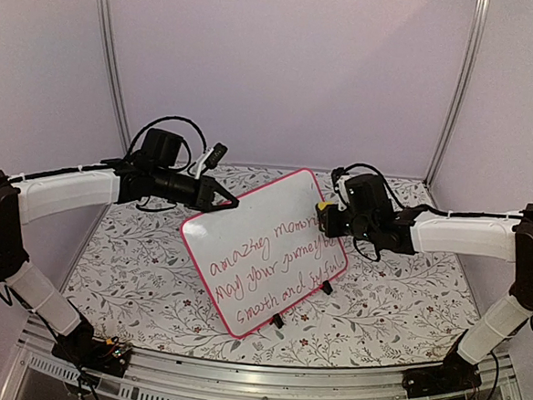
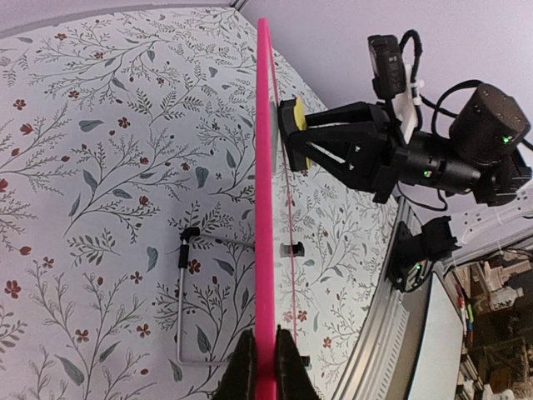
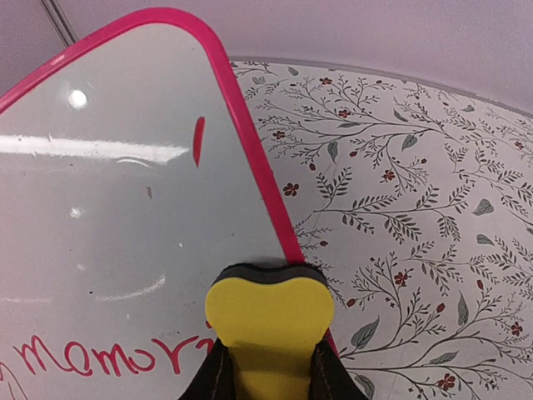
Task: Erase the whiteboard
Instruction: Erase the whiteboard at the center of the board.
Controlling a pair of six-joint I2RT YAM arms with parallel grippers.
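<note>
The whiteboard [image 1: 263, 250], pink-framed and bearing red handwriting, stands tilted at the table's middle. My left gripper [image 1: 230, 200] is shut on its upper left edge. In the left wrist view the board's frame [image 2: 265, 208] runs edge-on between the fingers of that gripper [image 2: 265, 367]. My right gripper [image 1: 328, 215] is shut on a yellow eraser [image 1: 323, 207] with a dark pad. The eraser [image 3: 268, 321] presses on the board [image 3: 125, 208] at its right edge, beside the word "memory" [image 3: 108, 357], with the right gripper [image 3: 268, 379] behind it.
A floral cloth [image 1: 397, 292] covers the table. Two small black clip feet [image 1: 278, 321] sit on the board's lower edge, and a wire stand [image 2: 181, 292] props it from behind. Metal posts [image 1: 111, 61] rise at the back corners. An aluminium rail [image 1: 263, 374] runs along the near edge.
</note>
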